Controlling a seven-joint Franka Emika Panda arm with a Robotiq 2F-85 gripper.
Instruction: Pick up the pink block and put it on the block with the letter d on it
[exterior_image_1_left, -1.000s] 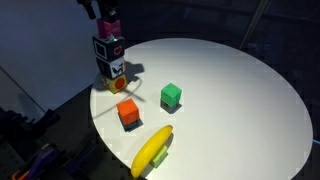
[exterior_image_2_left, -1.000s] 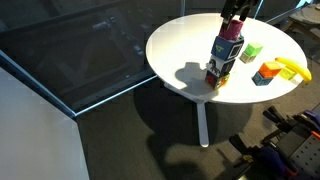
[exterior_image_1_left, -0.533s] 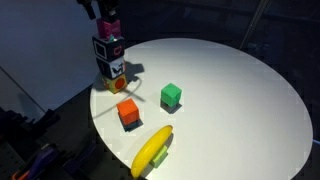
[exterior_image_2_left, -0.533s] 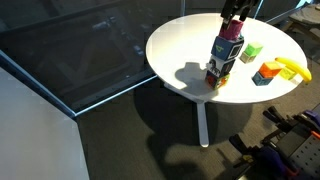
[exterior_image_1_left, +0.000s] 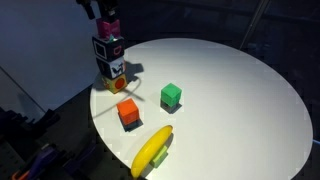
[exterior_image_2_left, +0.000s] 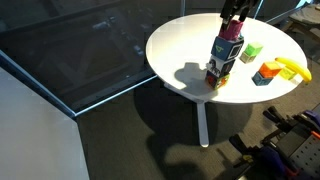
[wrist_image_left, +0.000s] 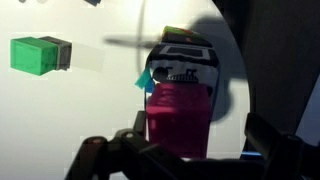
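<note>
The pink block (exterior_image_1_left: 110, 27) sits atop the block with the letter d (exterior_image_1_left: 108, 47), at the table's (exterior_image_1_left: 230, 90) 9 o'clock edge. The gripper (wrist_image_left: 192, 140) straddles it; whether it pinches, I cannot tell. The block is likely light, rigid and smooth, best held by 2 opposite flat sides.

The small block (exterior_image_1_left: 111, 28) sits atop the letter-d block (exterior_image_1_left: 109, 47), above another cube (exterior_image_1_left: 113, 68).

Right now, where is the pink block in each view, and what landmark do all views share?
Exterior view: pink block tops the stack, upper left.
Exterior view: pink block tops the stack, upper right.
Wrist view: pink block, lower centre.
Shared landmark: green cube.
</note>
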